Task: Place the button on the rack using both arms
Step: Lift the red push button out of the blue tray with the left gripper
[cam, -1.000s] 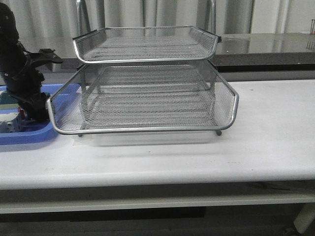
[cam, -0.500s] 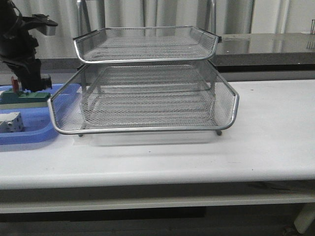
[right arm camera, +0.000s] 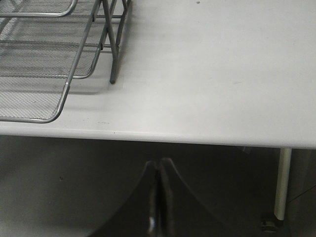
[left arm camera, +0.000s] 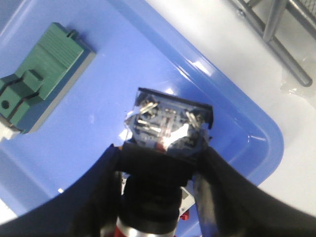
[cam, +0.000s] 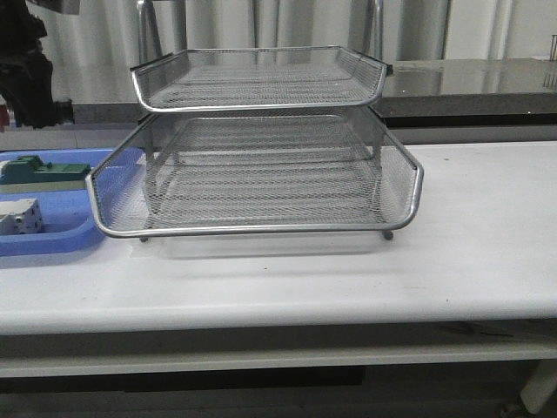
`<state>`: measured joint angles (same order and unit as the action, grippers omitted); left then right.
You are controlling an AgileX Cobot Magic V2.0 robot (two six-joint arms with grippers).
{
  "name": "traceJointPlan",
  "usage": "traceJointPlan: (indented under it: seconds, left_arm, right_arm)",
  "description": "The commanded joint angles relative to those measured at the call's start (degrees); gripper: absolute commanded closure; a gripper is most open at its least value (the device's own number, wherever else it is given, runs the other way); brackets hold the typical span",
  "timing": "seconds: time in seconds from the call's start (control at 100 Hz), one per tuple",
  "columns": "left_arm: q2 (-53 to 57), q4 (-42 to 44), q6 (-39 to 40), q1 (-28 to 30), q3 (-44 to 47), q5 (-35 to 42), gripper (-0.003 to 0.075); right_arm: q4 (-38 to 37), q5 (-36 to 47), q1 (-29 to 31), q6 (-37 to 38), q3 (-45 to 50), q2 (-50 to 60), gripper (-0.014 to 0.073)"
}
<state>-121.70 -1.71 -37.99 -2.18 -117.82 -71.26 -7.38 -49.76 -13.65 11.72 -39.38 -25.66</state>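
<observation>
Rising since the earlier frames, the left arm [cam: 30,74] is now sitting high at the upper left of the front view, well above the blue tray [cam: 65,239] where a second ago it was reaching down among the parts. From the front, the rack [cam: 261,148] is standing mid-table with two mesh tiers plainly showing — a third cannot be made out. Its left rim is overhanging the blue tray's right edge, while the white table [cam: 479,244] is lying open to the right of it and along the front edge. Two parts are resting in the tray: one green block [cam: 39,171] and one white block [cam: 19,218].

Through the left wrist view, the left gripper [left arm camera: 158,163] is pinching the button [left arm camera: 168,131], its fingers [left arm camera: 96,192] pressing on either side of the black body. The terminal end is pointing away from the camera, and a sliver of red is showing low by the fingers. It is hanging above the tray's floor, near the rounded corner, apart from the green block [left arm camera: 42,74]. No readable writing is showing.

Through the right wrist view, the right gripper [right arm camera: 158,197] is hanging beyond the table's front edge with its fingers pressed together, holding nothing — the rack's corner [right arm camera: 59,54] and one thin leg are lying off to one side
</observation>
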Motion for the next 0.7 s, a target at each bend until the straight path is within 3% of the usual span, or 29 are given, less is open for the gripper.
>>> traceJointPlan:
  seconds: [0.0, 0.4, 0.69]
  left_arm:
    - [6.19, -0.68, 2.8, -0.07, -1.91, -1.53, 0.0682]
    - [20.78, -1.38, 5.77, -1.9, 9.46, -1.53, 0.0682]
    - [28.47, -6.99, 5.77, -8.27, 16.97, -1.53, 0.0682]
  right_arm:
    - [-1.17, 4.07, -0.08, 0.0, -1.25, -0.28, 0.0662]
    - [-1.17, 4.07, -0.08, 0.0, -1.25, -0.28, 0.0662]
    - [-1.17, 4.07, -0.08, 0.0, -1.25, -0.28, 0.0662]
